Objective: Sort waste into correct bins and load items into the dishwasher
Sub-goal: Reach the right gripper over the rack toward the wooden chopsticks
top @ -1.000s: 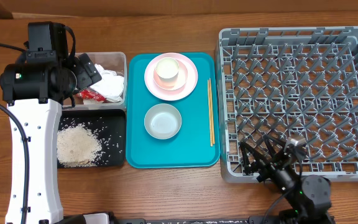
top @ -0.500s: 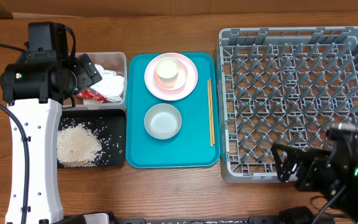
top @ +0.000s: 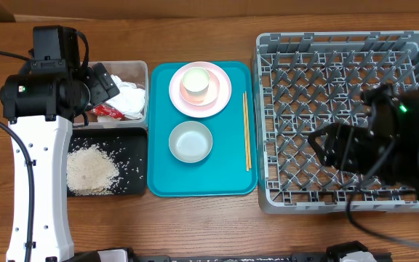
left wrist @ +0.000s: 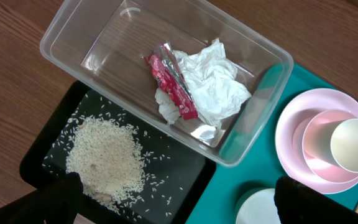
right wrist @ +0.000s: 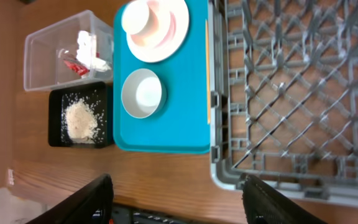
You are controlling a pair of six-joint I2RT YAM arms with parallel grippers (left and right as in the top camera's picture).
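The clear tub [top: 133, 65] holds crumpled tissue [left wrist: 213, 81] and a red wrapper [left wrist: 169, 78]. Rice [top: 91, 169] is heaped in the black tray [top: 133, 145]. On the teal tray, a pink plate [top: 224, 91] carries a bowl with a white cup [left wrist: 356, 144] inside. A whitish bowl [top: 190, 141] sits below it, and chopsticks [top: 246, 131] lie along the tray's right side. The grey dish rack [top: 340, 38] is bare. My left gripper [left wrist: 179, 199] hangs open above the tub and black tray. My right gripper [top: 324, 149] hovers open over the rack's front, holding nothing.
The teal tray [top: 228, 178] lies between the bins and the rack. The left arm's white link [top: 38, 182] runs along the table's left side. Bare wood [right wrist: 166, 171] shows in front of the tray and rack.
My right arm has risen almost straight up over the front right of the dish rack. The left arm and all objects are unmoved.
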